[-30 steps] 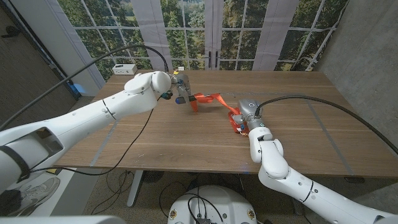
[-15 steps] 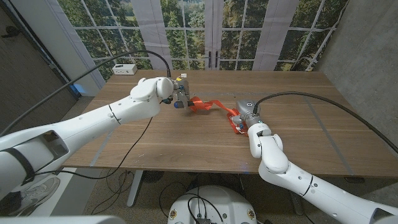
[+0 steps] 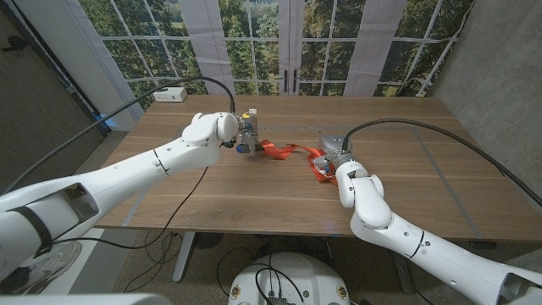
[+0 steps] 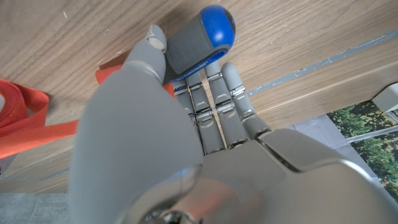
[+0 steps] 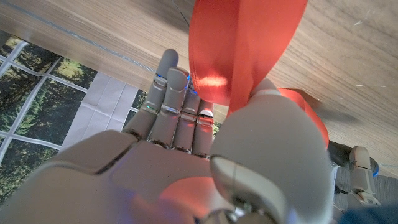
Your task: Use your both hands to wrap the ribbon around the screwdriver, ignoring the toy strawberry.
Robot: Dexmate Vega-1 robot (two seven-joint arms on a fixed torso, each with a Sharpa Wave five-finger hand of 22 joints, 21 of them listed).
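screwdriver [image 4: 198, 38] in left hand [image 3: 246, 134], blue butt end toward cam, ribbon [image 3: 284, 150] stretched to right hand [image 3: 329, 156]

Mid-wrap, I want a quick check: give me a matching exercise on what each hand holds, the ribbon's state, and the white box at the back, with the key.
Column one:
1. left hand
2. right hand
3. orange fabric ribbon
4. small white box

Column two:
A. sits at the table's far left corner
B. holds the blue-and-grey-handled screwdriver
C. holds a loop of ribbon
D. runs across the wooden table between the two hands

Pairs: 1-B, 2-C, 3-D, 4-A
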